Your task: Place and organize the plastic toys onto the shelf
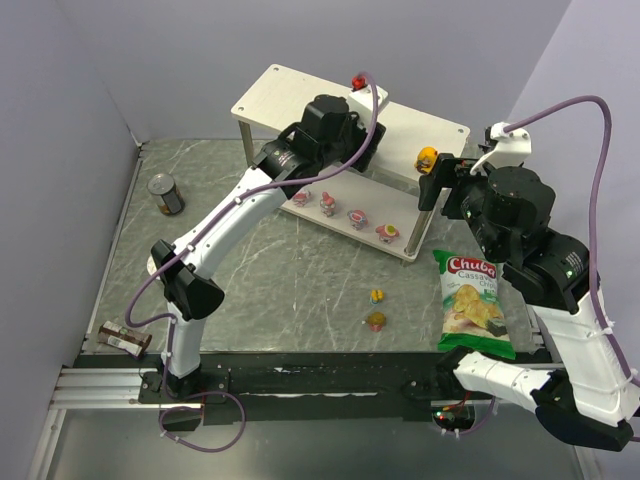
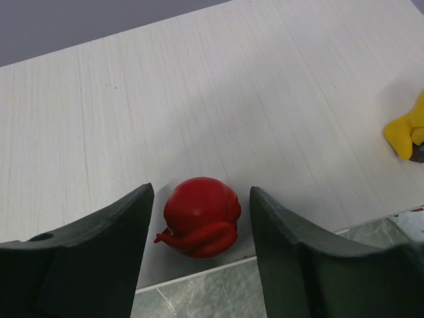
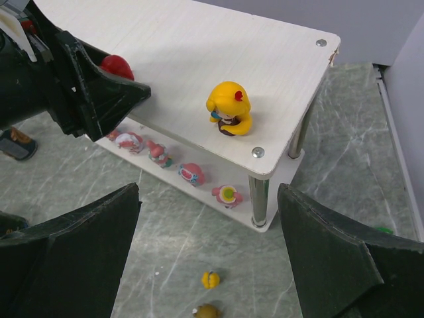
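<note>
Grey marbled table (image 1: 290,290) runs under everything, with the shelf (image 1: 280,95) toward its far side. Over the shelf's top board my left pincer (image 2: 201,192) stands spread, one finger on each side of the red toy (image 2: 201,215) with a gap both ways, so it grips nothing. The toy sits on its own, close to one long edge of that board. My right pincer (image 3: 209,189) hangs wide and empty off the shelf's right end, near the yellow toy (image 3: 228,107) at that corner of the top board. Four pink-and-white toys (image 1: 357,217) line the shelf's lower board. Two loose toys (image 1: 376,321) lie on the table in front of the shelf. I judge the red one's placing to be at its release. Next I'd lift my left pincer straight up without brushing the red toy, then go for those two.
</note>
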You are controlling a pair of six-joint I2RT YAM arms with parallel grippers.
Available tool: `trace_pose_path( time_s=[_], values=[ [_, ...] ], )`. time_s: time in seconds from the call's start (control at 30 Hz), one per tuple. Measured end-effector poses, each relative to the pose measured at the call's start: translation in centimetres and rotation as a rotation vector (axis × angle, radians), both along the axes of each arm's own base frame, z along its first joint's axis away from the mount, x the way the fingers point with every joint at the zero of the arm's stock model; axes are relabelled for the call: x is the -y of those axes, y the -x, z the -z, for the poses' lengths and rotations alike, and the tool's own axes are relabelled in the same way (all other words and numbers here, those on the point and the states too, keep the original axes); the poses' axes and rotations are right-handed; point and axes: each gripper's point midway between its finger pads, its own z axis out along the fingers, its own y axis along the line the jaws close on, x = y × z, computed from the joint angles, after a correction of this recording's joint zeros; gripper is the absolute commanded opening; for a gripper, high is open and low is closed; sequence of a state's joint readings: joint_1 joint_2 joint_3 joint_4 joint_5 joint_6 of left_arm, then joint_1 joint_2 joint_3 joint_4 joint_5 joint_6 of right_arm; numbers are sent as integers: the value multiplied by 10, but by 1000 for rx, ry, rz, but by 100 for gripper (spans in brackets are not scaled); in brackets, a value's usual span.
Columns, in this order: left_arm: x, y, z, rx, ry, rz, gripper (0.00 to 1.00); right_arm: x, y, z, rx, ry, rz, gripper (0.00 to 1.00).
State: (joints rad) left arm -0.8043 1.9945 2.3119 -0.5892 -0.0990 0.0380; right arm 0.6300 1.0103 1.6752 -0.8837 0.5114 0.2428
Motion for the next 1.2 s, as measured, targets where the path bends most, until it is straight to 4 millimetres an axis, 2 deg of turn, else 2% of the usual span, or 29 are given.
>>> trace_pose_path(
  time_s=[0.13,0.37,0.43,0.6,0.73,0.9,1.03,1.2],
  values=[
    [0,0,0,0,1,-1,76,0,0,0,1,-4,0,91],
    [-3,-3,-1,-2,7,-11,96,0,1,0,0,-6,-1,91],
    [-4,-4,-1,-6,12,-15,99,0,1,0,0,-7,-2,91],
    [-5,-5,-1,-16,21,-12,97,-1,0,2,-10,-9,2,91],
    [-4,-4,-1,-27,28,-1,96,-3,-4,1,-23,-11,6,99],
    [-5,7,-5,-45,40,31,96,-9,-8,-4,-24,-17,-10,100],
    [-16,26,-24,-38,65,59,96,-13,-11,-8,-22,-19,-20,100],
    [-49,60,-57,7,109,66,96,-25,-22,-22,-9,-20,-45,100]
  ],
)
